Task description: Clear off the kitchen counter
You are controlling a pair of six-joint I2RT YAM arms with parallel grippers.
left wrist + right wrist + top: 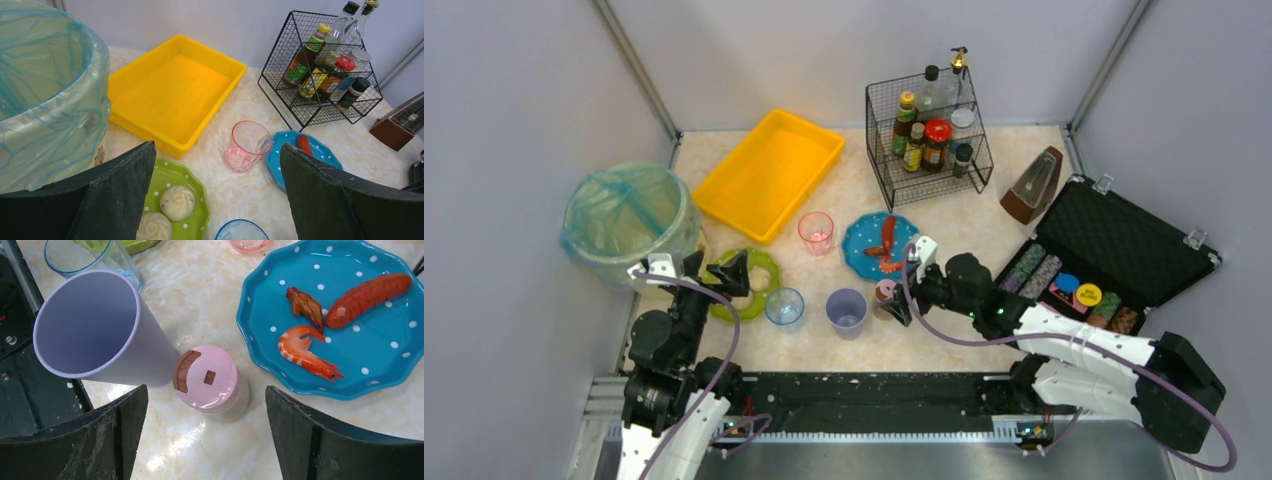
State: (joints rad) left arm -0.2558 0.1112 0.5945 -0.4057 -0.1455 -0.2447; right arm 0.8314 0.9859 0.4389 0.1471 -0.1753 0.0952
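A: Where is the table (854, 200)?
B: It fills the walled bay. Near its middle a pink-lidded shaker (210, 375) stands just beside a lilac cup (95, 330).
A: And the hands?
B: The right hand (206, 390) is wide open and empty, straddling the shaker, seemingly lined up to grasp it. The left hand (217, 147) is fully open and empty, over a green plate (170, 175).

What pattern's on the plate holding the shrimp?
The plate is teal-blue with white polka dots; right wrist view shows it best.
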